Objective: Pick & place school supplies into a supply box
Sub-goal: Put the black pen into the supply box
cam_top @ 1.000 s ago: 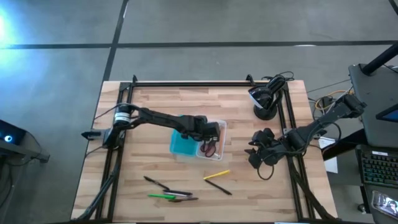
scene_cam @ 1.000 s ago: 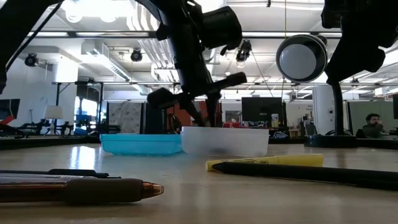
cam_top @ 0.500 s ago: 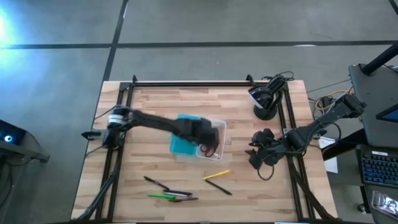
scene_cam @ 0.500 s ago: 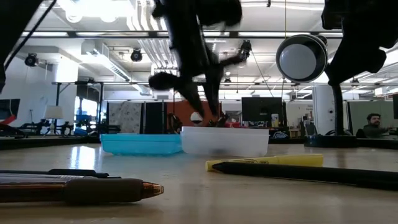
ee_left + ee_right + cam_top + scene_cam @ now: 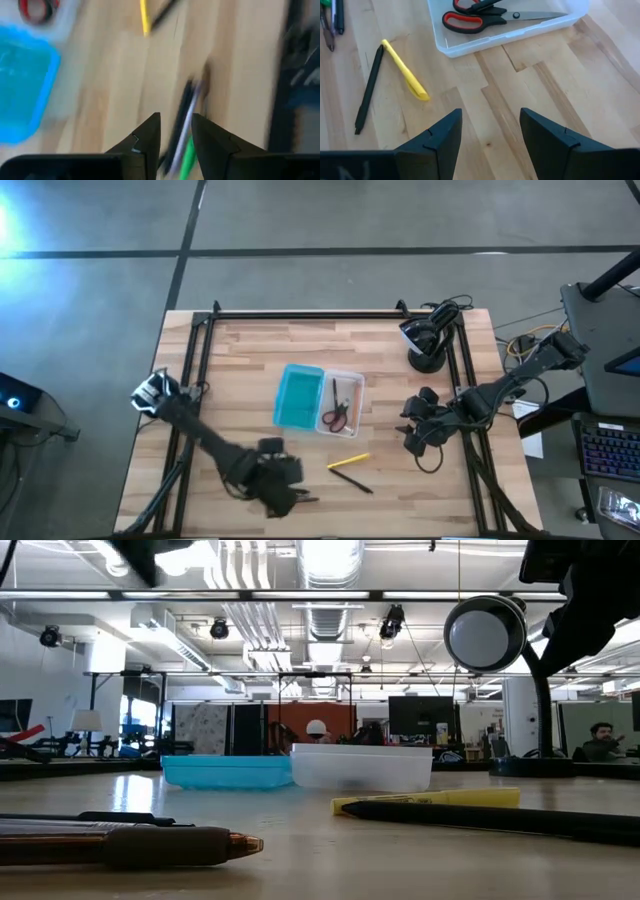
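The clear supply box (image 5: 342, 402) stands mid-table with the red-handled scissors (image 5: 336, 416) lying inside it. Its teal lid (image 5: 298, 396) lies flat against the box's left side. A yellow pen (image 5: 349, 461) and a black pen (image 5: 352, 480) lie near the box. A cluster of black, grey and green pens (image 5: 182, 135) lies by the near edge. My left gripper (image 5: 280, 498) hovers open over that cluster, its fingers on either side of the pens (image 5: 176, 132). My right gripper (image 5: 408, 435) waits open at the table's right, facing the box (image 5: 490, 125).
A round desk lamp on a black stand (image 5: 425, 345) with a cable sits at the far right corner. Black frame rails run along the table's left, right and far sides. Bare wood lies between the box and the near edge. In the low view the pens (image 5: 120, 840) lie closest.
My left arm has swung quickly away from the supply box, toward the table's near edge and leftward, and now hangs over the pen cluster. The scissors stay lying in the box. My right arm has kept still.
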Available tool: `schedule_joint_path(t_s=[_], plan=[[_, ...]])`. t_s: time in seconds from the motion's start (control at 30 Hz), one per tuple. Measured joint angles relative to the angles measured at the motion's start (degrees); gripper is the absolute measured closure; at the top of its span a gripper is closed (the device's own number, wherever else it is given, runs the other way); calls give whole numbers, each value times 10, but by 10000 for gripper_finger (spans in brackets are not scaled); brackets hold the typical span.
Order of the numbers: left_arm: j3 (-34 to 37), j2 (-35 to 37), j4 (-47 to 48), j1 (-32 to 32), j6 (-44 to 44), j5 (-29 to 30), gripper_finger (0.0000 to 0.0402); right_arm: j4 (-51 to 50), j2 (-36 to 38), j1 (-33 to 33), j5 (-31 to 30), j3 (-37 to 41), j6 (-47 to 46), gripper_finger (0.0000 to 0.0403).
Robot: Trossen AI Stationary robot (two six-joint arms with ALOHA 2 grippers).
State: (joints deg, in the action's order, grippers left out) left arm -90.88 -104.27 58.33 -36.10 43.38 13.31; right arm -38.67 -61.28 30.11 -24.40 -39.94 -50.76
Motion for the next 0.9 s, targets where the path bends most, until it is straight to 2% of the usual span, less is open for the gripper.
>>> schedule_joint_path(t_s=[0.17, 0.27, 0.4, 0.67, 0.9], plan=[[60, 2, 32, -47, 3, 1, 307, 1, 0, 0, 0, 0, 0, 211], [101, 3, 25, -56, -4, -25, 307, 1, 0, 0, 1, 0, -1, 211], [150, 3, 7, -57, -28, -69, 307, 2, 0, 0, 5, 0, -24, 211], [208, 4, -35, -57, -121, -80, 307, 2, 0, 0, 5, 0, -57, 211], [249, 4, -79, -56, -122, -90, 307, 2, 0, 0, 5, 0, -58, 211]])
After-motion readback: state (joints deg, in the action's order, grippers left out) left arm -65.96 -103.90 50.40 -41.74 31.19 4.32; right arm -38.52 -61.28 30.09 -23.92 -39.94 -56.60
